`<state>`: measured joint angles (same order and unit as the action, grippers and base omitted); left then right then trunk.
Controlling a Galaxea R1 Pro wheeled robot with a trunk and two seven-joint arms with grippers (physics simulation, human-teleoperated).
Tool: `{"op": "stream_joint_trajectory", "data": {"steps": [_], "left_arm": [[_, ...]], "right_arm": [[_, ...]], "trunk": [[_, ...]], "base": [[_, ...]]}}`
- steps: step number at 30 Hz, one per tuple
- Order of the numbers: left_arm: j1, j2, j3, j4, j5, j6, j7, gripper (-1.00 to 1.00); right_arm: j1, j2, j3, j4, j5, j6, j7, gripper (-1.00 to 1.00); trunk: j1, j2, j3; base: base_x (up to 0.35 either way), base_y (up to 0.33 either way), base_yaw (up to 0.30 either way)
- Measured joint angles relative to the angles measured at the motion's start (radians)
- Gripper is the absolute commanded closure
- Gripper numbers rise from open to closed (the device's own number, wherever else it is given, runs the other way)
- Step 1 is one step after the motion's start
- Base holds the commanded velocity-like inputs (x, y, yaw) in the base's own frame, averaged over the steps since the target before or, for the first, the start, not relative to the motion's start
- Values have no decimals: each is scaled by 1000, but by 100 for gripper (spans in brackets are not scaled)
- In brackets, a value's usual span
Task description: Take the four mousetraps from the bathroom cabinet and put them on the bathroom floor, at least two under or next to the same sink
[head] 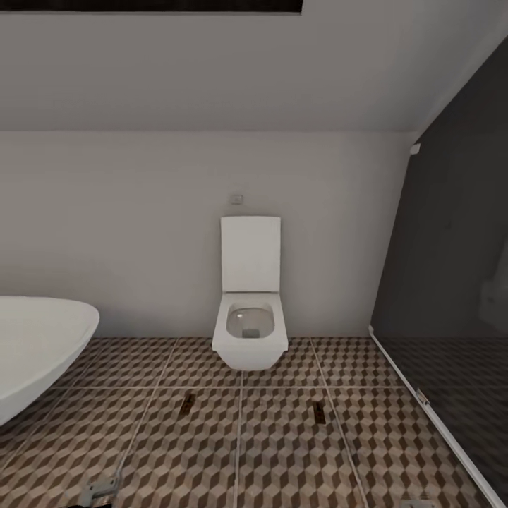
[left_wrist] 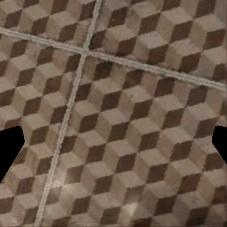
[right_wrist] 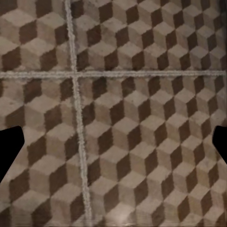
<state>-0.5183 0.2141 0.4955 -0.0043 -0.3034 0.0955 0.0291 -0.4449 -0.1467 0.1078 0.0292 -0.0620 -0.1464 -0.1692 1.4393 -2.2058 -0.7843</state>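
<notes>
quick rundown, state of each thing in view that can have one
toilet: lid up against the wall, bowl empty
bathtub: partly in frame, contents hidden
left tool: open, nothing between its fingers, above bare bathroom floor
right tool: open, empty, over the tiles
two small dark items on the tiles before the toilet: lying flat, too small to identify

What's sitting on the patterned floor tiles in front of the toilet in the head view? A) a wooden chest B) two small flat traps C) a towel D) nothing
B: two mousetraps, one left of and one right of the toilet, lie flat on the bathroom floor.
</notes>
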Motion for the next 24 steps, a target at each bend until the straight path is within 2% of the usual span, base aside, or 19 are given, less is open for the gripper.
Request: {"op": "stream_joint_trajectory", "data": {"steps": [7, 15, 19, 24], "left_arm": [[44, -21, 1, 0, 0, -2, 0, -100], [112, -61, 1, 0, 1, -16, 0, -100], [133, -70, 1, 0, 1, -31, 0, -100], [159, -78, 1, 0, 1, -44, 1, -100]], "right_arm": [[33, 1, -1, 0, -1, -13, 0, -100], [96, 11, -6, 0, -3, -17, 0, -100], [123, 14, -8, 0, -14, -18, 0, -100], [170, 16, -11, 1, -49, -17, 0, -100]], "trunk": [[-27, 49, 22], [-58, 105, 47], [-73, 133, 60], [-92, 168, 75]], "base": [[0, 0, 0], [0, 0, 0], [0, 0, 0], [0, 0, 0]]}}
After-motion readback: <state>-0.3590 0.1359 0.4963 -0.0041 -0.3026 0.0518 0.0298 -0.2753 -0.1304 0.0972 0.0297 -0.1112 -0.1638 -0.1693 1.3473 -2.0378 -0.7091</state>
